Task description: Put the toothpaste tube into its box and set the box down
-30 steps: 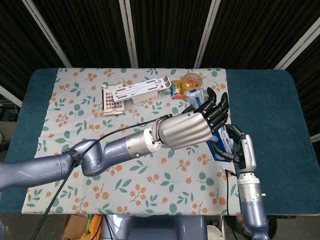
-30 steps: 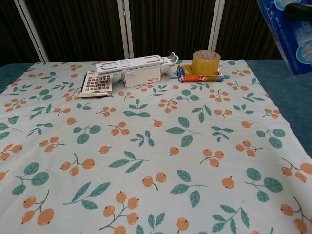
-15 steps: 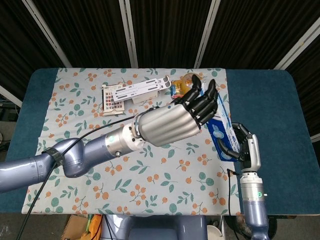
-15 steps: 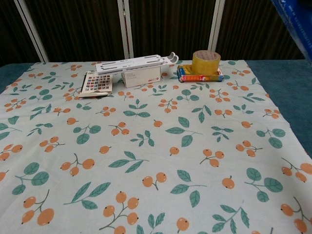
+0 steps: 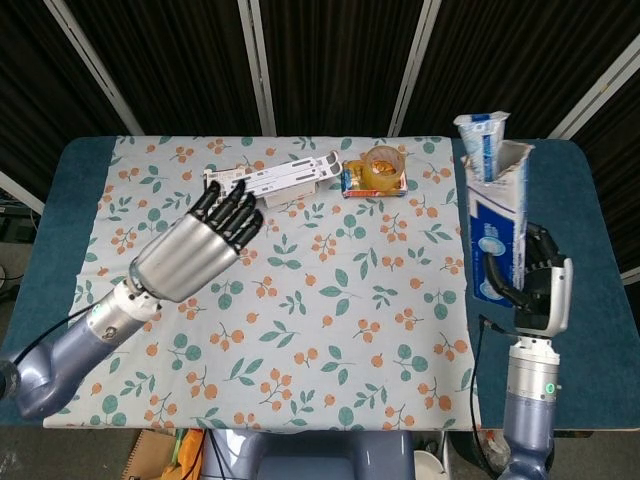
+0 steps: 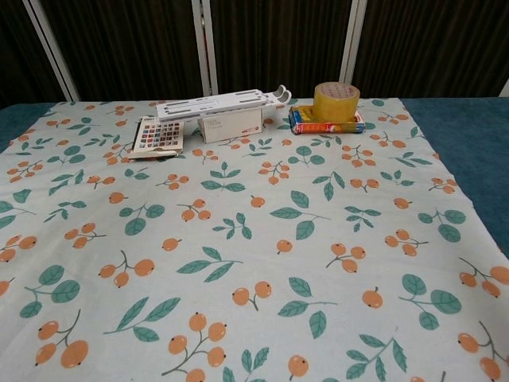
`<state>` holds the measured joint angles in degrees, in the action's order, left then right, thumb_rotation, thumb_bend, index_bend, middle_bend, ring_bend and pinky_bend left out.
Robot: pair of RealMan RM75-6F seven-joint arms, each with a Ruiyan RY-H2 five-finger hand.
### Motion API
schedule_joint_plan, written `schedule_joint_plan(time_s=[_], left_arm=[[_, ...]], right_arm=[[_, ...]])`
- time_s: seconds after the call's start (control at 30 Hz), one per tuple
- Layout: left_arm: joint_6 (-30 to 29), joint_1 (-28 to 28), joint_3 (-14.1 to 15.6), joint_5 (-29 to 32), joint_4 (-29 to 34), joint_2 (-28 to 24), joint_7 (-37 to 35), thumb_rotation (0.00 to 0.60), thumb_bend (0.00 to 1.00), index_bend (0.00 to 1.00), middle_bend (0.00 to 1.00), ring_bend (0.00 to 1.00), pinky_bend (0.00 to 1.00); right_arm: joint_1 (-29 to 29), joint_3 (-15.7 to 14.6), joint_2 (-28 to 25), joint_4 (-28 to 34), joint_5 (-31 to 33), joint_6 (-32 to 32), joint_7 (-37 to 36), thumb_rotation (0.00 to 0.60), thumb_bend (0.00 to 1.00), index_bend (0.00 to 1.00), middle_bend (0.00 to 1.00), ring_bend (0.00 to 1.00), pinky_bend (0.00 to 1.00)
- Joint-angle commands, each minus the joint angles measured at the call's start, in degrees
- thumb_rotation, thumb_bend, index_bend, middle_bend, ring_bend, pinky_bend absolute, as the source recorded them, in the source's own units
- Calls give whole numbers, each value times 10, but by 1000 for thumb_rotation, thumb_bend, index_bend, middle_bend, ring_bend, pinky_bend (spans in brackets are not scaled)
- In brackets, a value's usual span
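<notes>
Your right hand grips the box at frame right, toothpaste tube poking out; left hand released, lower left.

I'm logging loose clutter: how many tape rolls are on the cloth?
1: the tape roll stands at the cloth's far edge, on a small colourful pack, right of the white stand.

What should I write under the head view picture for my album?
Right hand holds the box upright, toothpaste tube sticking out; left hand open.
</notes>
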<state>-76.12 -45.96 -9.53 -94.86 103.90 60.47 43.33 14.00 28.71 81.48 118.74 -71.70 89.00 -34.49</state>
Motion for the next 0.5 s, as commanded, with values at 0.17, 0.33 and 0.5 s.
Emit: schedule_joint_plan(time_s=[0.17, 0.33, 0.5], left_arm=[[-103, 160, 111, 54, -86, 98, -132, 600, 23, 304, 272, 224, 342], [-114, 207, 132, 67, -160, 139, -199, 600, 24, 296, 257, 217, 342], [-113, 237, 148, 72, -204, 159, -235, 600, 23, 289, 233, 197, 342]], right_arm=[[-22, 45, 53, 16, -21, 102, -72, 600, 370, 438, 508, 442, 441], [-18, 42, 69, 8, -43, 117, -60, 600, 371, 257, 403, 307, 357], [-12, 29, 61, -2, -44, 94, -31, 600, 371, 217, 380, 295, 350]])
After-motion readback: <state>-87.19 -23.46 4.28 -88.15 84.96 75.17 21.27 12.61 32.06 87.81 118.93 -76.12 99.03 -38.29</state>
